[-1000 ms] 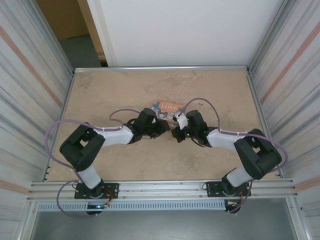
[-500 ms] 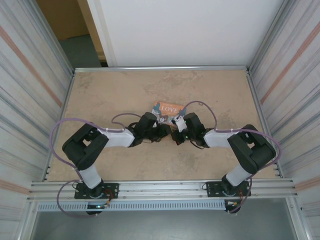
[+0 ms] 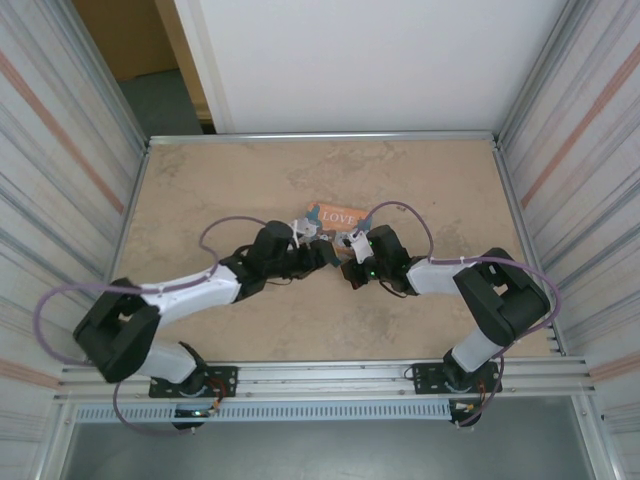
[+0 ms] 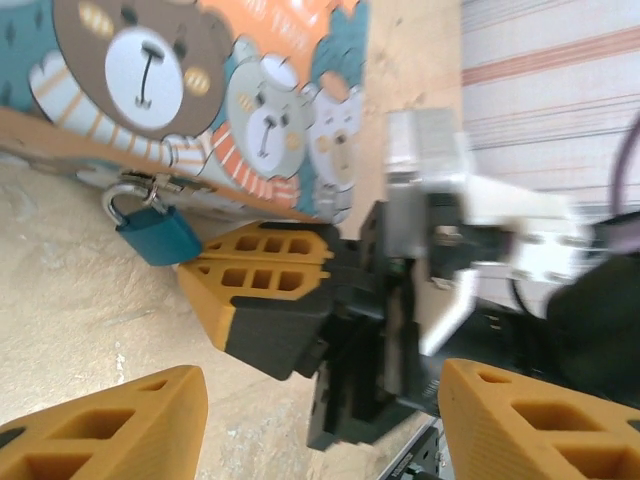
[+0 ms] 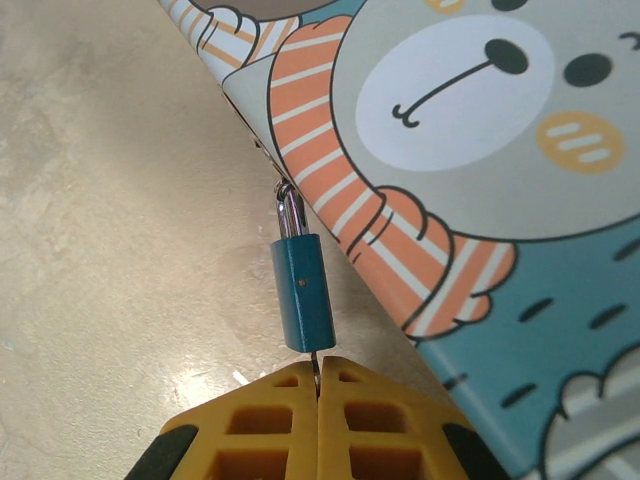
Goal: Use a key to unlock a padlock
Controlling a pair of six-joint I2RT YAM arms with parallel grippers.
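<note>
Beige stone-look table (image 3: 200, 190) carries the orange tin (image 5: 480, 150) at its middle, just far of both wrists. The left gripper (image 4: 320, 425) hovers close to the tin, jaws well apart and empty. The right gripper (image 5: 318, 385) is pinched tight just below the blue padlock (image 5: 303, 292), which hangs from the tin's clasp (image 4: 168, 183), and grips the thin key (image 5: 314, 364) entering the padlock's base. Turning seems the step in hand; next, I judge, comes a careful wrist roll that keeps the key seated
</note>
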